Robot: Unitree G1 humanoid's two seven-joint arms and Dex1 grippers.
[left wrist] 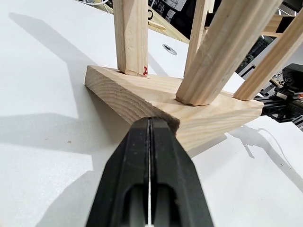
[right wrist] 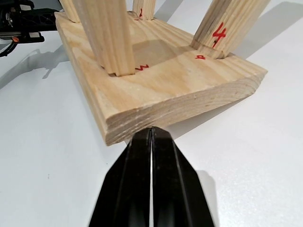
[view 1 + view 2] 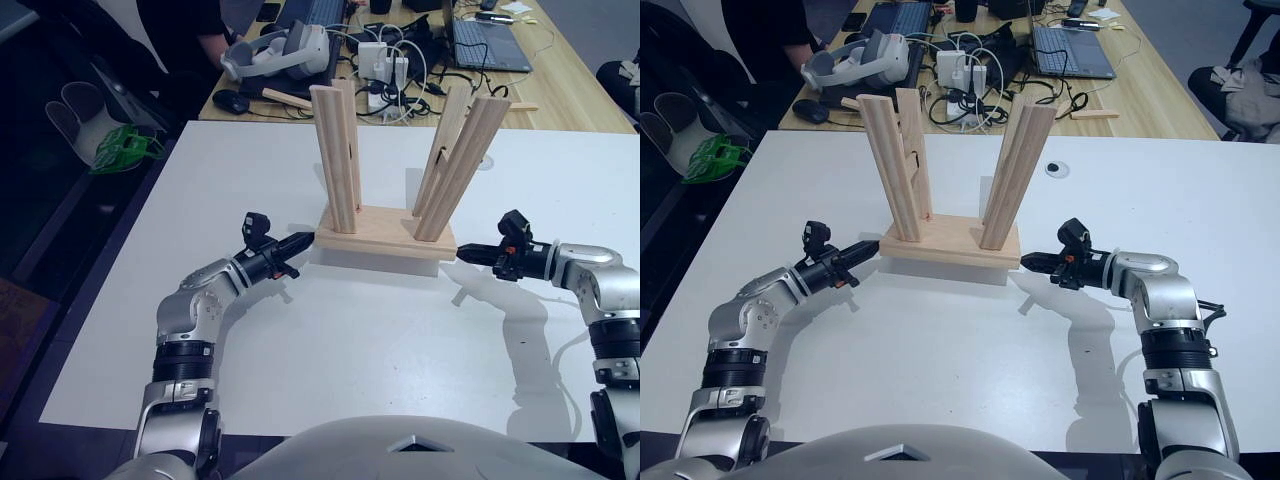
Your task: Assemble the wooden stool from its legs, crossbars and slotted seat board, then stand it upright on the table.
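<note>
Left gripper (image 3: 308, 240), right gripper (image 3: 463, 254) at opposite ends of upside-down stool (image 3: 385, 240), legs (image 3: 335, 150) upward.

A white worktop (image 3: 330, 340) was brightly and evenly lit. Behind it a wooden desk (image 3: 575, 95) was set, on which a headset (image 3: 285, 50), a mouse (image 3: 232, 101), a laptop (image 3: 488, 45) and tangled cables (image 3: 385, 65) were laid. A dark floor (image 3: 40, 250) was seen at the left, with a green object (image 3: 122, 148) near the worktop's far corner.
</note>
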